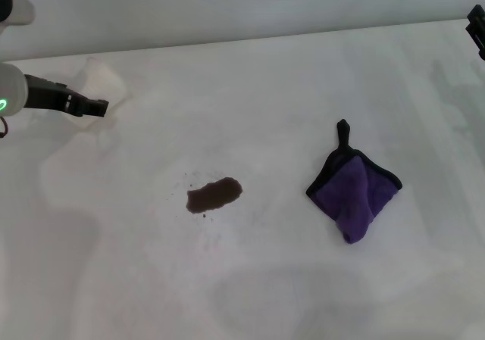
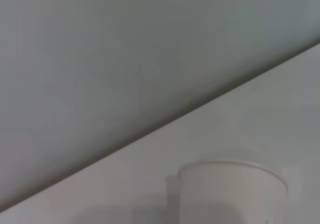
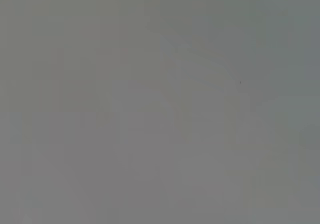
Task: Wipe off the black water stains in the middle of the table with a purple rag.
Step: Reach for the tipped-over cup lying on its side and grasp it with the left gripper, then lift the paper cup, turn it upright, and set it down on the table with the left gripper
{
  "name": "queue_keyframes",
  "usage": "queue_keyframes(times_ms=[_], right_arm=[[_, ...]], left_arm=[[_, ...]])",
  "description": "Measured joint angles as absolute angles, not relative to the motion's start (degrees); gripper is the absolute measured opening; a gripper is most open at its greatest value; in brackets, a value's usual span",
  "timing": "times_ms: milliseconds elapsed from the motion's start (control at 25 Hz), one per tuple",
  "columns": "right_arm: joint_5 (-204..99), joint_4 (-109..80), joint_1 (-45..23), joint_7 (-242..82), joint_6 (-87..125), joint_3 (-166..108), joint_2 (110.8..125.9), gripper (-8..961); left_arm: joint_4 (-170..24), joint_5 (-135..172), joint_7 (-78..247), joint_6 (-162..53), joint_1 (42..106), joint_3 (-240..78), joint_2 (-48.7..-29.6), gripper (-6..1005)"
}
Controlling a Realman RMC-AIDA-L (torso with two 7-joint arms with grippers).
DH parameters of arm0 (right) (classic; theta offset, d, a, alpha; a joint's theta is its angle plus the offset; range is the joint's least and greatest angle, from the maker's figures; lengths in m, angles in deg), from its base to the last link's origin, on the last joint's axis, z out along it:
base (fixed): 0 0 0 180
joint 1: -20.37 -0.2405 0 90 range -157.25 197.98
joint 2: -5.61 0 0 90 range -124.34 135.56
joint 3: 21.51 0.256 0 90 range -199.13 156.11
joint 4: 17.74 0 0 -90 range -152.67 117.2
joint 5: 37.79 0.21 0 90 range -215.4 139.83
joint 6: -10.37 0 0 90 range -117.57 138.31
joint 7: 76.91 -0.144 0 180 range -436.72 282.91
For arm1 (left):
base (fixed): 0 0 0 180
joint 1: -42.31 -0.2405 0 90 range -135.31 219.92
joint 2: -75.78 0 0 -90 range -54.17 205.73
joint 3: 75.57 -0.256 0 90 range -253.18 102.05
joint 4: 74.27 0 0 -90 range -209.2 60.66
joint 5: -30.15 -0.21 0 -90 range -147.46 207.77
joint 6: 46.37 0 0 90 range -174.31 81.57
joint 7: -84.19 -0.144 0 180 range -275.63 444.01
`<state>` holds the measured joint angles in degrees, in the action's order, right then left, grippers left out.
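The black water stains point(image 1: 214, 194) form a dark oblong blotch with small specks on the white table point(image 1: 250, 294), left of centre in the head view. The purple rag point(image 1: 355, 191) lies crumpled to its right, its black trim and loop tab pointing away from me. Nothing touches the rag or the blotch. My left gripper point(image 1: 92, 106) hovers far to the left, well away from the blotch and close beside a white paper cup point(image 1: 101, 81). Only a dark sliver of my right gripper point(image 1: 477, 28) shows at the far right edge, beyond the rag.
The left wrist view has the white paper cup point(image 2: 232, 191) lying on its side near the table's far edge, with a grey wall behind it. Nothing but plain grey fills the right wrist view.
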<state>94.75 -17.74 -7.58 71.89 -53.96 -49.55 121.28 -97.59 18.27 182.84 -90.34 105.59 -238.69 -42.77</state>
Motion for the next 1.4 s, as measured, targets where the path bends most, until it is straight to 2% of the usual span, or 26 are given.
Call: queue_keyframes(times_ms=[320, 560, 960, 1160, 1400], right_arm=[[94.75, -17.74, -7.41, 71.89, -53.96, -49.54, 121.28, 795], [94.75, -17.73, -7.42, 71.89, -53.96, -49.54, 121.23, 795], [94.75, -17.28, -7.56, 71.89, -54.04, -49.63, 121.17, 794], [94.75, -17.07, -7.56, 71.89, -54.0, -49.64, 121.11, 794], [94.75, -17.01, -7.67, 71.92, -53.96, -49.64, 121.02, 794]], left_arm=[[-97.41, 19.4, 181.71, -89.95, 105.5, -238.69, -42.79, 842], [-97.38, 23.29, 179.98, -90.0, 105.49, -238.69, -42.86, 751], [-96.43, 39.36, 167.83, -90.51, 104.4, -238.64, -43.22, 751], [-90.46, 59.32, 147.51, -91.24, 100.17, -238.61, -43.24, 751], [-79.05, 82.56, 116.55, -100.77, 90.58, -238.59, -43.23, 751]])
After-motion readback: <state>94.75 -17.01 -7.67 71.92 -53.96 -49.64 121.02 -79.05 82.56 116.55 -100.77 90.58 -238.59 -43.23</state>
